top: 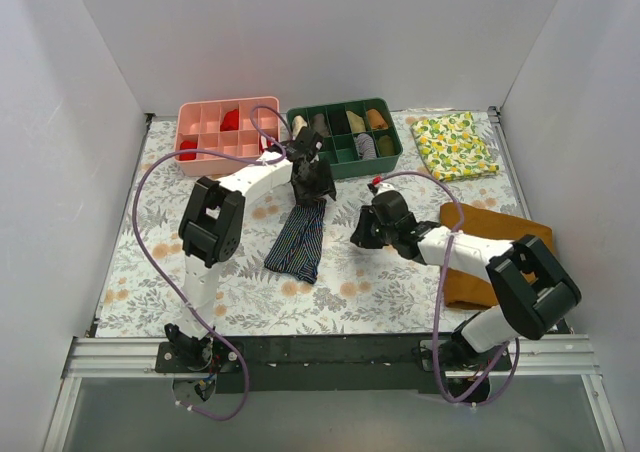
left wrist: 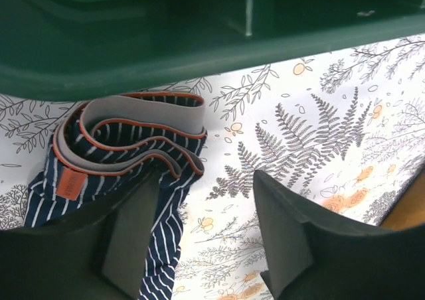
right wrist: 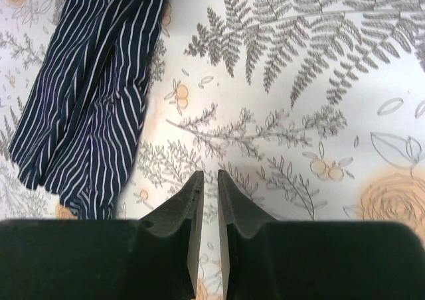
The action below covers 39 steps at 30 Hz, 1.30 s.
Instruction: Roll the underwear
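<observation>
The underwear (top: 298, 242) lies folded into a long narrow strip on the floral table, navy with thin stripes. Its grey, orange-edged waistband (left wrist: 126, 141) is bunched at the far end, just in front of the green tray (left wrist: 166, 54). My left gripper (top: 312, 184) hovers over that waistband end, open (left wrist: 202, 187), its left finger over the striped cloth and nothing clamped. My right gripper (top: 362, 230) sits low on the table to the right of the strip. Its jaws (right wrist: 210, 180) stand a narrow gap apart with only tablecloth between them. The strip's near end (right wrist: 86, 94) lies to its left.
The green tray (top: 345, 162) and a pink tray (top: 228, 103) stand at the back, both with rolled cloths in their compartments. A lemon-print cloth (top: 455, 144) lies back right. A mustard-brown cloth (top: 480, 222) lies under the right arm. White walls enclose the table.
</observation>
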Each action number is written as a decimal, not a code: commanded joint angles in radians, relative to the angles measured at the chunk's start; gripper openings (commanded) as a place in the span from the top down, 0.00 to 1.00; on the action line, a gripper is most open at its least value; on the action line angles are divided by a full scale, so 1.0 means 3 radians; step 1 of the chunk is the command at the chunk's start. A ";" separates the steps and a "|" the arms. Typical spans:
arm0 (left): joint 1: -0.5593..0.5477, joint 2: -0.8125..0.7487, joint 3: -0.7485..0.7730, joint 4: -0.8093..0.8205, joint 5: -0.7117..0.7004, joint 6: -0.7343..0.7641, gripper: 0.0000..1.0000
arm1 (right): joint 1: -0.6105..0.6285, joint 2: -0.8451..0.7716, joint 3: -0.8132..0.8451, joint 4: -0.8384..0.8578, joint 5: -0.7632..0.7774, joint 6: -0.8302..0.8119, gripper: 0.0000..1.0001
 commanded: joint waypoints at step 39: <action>0.1232 -0.2297 -0.2440 0.0583 -0.0137 0.0182 0.09 | 0.0893 0.1056 0.1250 0.0084 -0.0634 0.0795 0.54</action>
